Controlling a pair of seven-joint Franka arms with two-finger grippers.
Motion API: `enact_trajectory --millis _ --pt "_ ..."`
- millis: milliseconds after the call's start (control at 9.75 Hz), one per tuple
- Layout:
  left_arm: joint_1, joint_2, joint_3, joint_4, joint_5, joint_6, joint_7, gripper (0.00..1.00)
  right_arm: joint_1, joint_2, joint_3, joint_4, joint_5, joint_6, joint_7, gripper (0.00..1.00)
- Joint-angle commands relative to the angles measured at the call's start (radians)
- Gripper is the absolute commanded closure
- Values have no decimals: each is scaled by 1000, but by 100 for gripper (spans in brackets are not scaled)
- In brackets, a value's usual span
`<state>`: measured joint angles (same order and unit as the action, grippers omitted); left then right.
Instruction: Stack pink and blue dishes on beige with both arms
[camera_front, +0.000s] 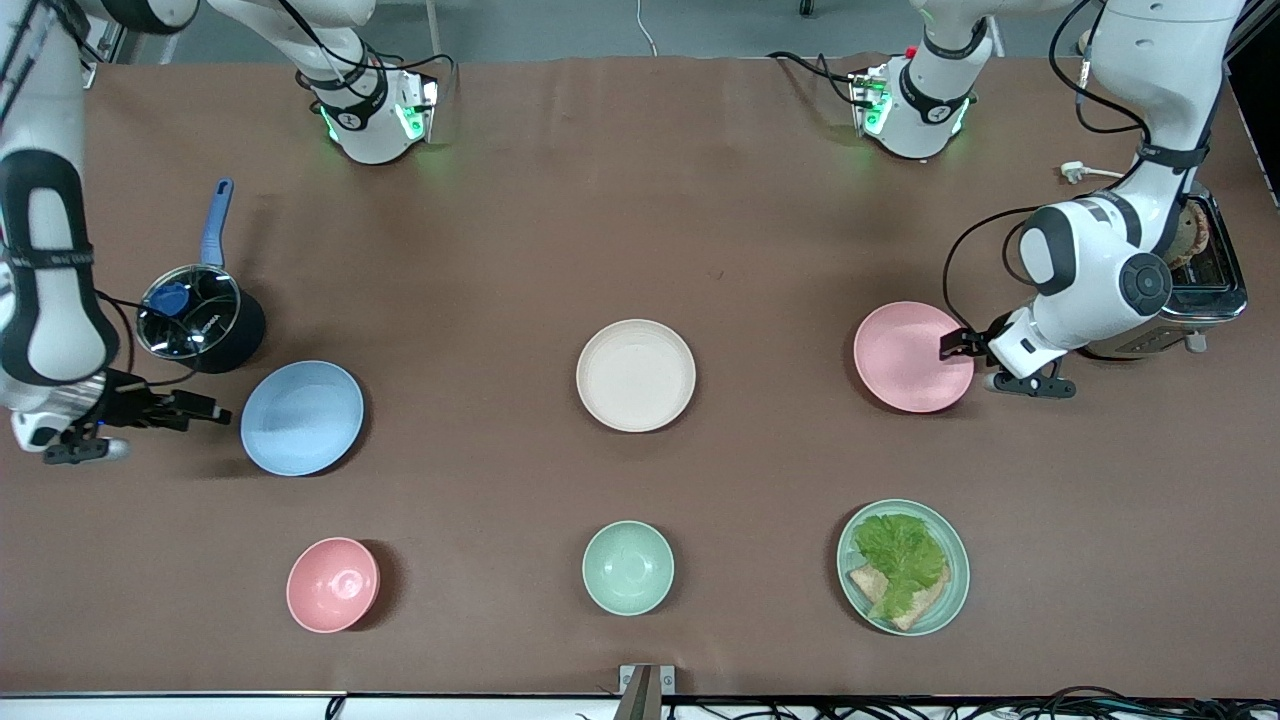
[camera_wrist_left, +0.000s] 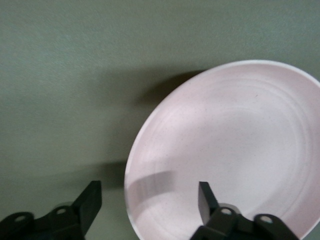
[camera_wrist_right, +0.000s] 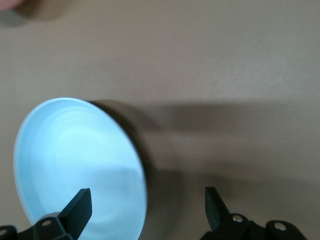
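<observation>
- Nearest the front camera we see three dishes in a row: a small deep pink bowl (camera_front: 333, 584) toward the right arm's end, a mint-green bowl (camera_front: 628, 567) in the middle, and a mint-green plate (camera_front: 949, 604) toward the left arm's end; on that plate lie a lettuce leaf (camera_front: 899, 556) and toast (camera_front: 880, 589).
- Farther from the camera we find the three matching plates, well apart on the brown table (camera_front: 640, 220); the beige plate (camera_front: 636, 375) lies in the middle and nothing rests on it.
- We see the blue plate (camera_front: 302, 417) toward the right arm's end, flat on the table; the right gripper (camera_front: 215, 413) sits just beside its rim; in the right wrist view its fingers (camera_wrist_right: 78, 207) are spread apart, one over the plate's (camera_wrist_right: 80, 165) inside and one over bare table, gripping nothing.
- We see the pink plate (camera_front: 908, 356) toward the left arm's end; the left gripper (camera_front: 950, 347) is at its rim; in the left wrist view its fingers (camera_wrist_left: 206, 199) are parted around the plate's (camera_wrist_left: 235, 150) edge, one above the inside and one outside, not yet closed on it.
- A dark pot (camera_front: 200, 318) with a blue handle stands beside the blue plate, farther from the camera; a toaster (camera_front: 1205, 275) stands under the left arm at the table's end.
</observation>
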<state>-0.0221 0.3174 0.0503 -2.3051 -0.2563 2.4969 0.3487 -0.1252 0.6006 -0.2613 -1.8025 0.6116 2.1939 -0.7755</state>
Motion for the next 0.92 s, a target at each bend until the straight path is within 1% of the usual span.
enact_trajectory --millis 0,103,205,308,410,513,615,718,821 --pt "17 40 14 -11 -34 13 74 65 10 -10 4 -72 98 50 -60 11" --pt "19 45 16 -13 -59 13 84 79 12 -10 4 -80 103 47 -59 20" --pt "19 45 16 -13 -85 13 88 89 13 -10 4 -92 105 41 -54 27" --pt "19 40 14 -11 -101 13 88 99 16 -12 4 -98 105 40 -48 30" --pt "19 32 14 -8 -110 13 88 100 18 -13 4 -104 105 38 -47 37" --pt "25 5 13 -8 -115 11 90 100 18 -13 4 -103 105 32 -47 50" --pt "25 -38 -7 -8 -115 5 82 100 16 -13 4 -101 105 20 -44 83" --pt "27 -76 -62 -4 -115 -15 58 100 15 -15 2 -87 105 -2 -13 99" --pt "48 -99 -145 13 -115 -35 -11 100 15 -16 1 -62 100 -29 22 99"
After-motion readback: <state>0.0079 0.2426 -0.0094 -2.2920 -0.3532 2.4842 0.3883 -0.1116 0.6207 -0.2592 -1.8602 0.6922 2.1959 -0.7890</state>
